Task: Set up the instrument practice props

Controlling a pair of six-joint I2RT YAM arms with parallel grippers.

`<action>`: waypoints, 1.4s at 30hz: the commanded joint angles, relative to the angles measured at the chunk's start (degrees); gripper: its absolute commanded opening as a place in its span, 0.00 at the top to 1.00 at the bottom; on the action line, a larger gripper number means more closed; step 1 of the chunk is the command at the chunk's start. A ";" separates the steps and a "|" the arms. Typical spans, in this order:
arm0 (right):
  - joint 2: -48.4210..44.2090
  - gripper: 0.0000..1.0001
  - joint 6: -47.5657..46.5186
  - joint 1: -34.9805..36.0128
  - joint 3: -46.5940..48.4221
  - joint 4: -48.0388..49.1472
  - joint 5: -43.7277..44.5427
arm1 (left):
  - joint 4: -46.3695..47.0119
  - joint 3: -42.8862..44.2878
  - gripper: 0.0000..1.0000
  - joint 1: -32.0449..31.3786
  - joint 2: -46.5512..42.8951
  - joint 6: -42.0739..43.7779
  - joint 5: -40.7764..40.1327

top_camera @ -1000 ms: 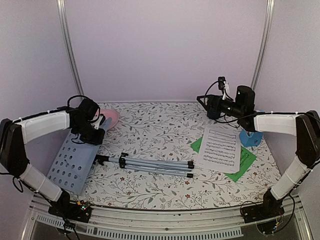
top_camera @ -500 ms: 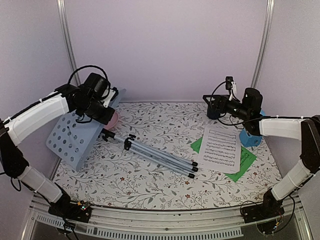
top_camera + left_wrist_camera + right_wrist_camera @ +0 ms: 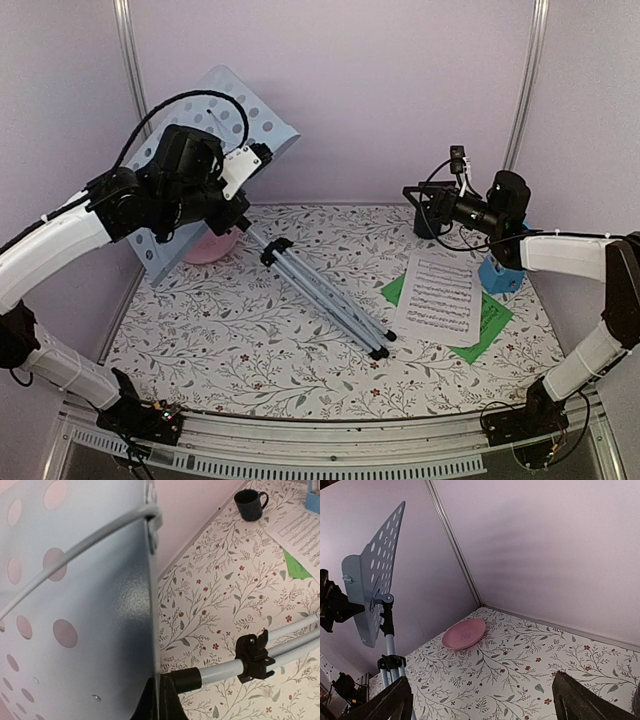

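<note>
The pale perforated music stand (image 3: 222, 108) is raised at a slant at the back left. Its silver tripod (image 3: 325, 298) runs down to feet resting on the table near the centre. My left gripper (image 3: 232, 212) is shut on the lower edge of the stand's plate (image 3: 75, 610), right beside the tripod tube (image 3: 225, 671). A white sheet-music page (image 3: 438, 297) lies on a green page (image 3: 488, 327) at the right. Behind them stands the blue metronome (image 3: 500, 276). My right gripper (image 3: 418, 208) hovers open above the back right with nothing between its fingers (image 3: 385, 705).
A pink plate (image 3: 208, 250) lies at the back left under the raised stand, and it also shows in the right wrist view as the plate (image 3: 464, 633). A dark blue mug (image 3: 250, 504) stands near the back wall. Walls with metal posts close in the table.
My left arm has swung the stand up from lying flat on the table to a steep slant, with the tripod feet staying down near the centre. The right arm has barely shifted.
</note>
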 commanded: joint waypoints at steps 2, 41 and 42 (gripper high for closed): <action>-1.00 0.01 -0.80 -0.16 4.96 -0.77 -2.16 | 24.39 0.12 1.00 -5.29 -6.98 18.84 -8.73; 8.62 0.16 -2.25 14.14 36.55 -32.11 -25.39 | 51.22 -0.63 1.00 -21.48 -6.44 57.21 25.22; 8.32 0.17 -3.56 14.61 36.74 -33.56 -25.35 | 51.26 -0.55 1.00 -21.60 -6.18 57.54 25.41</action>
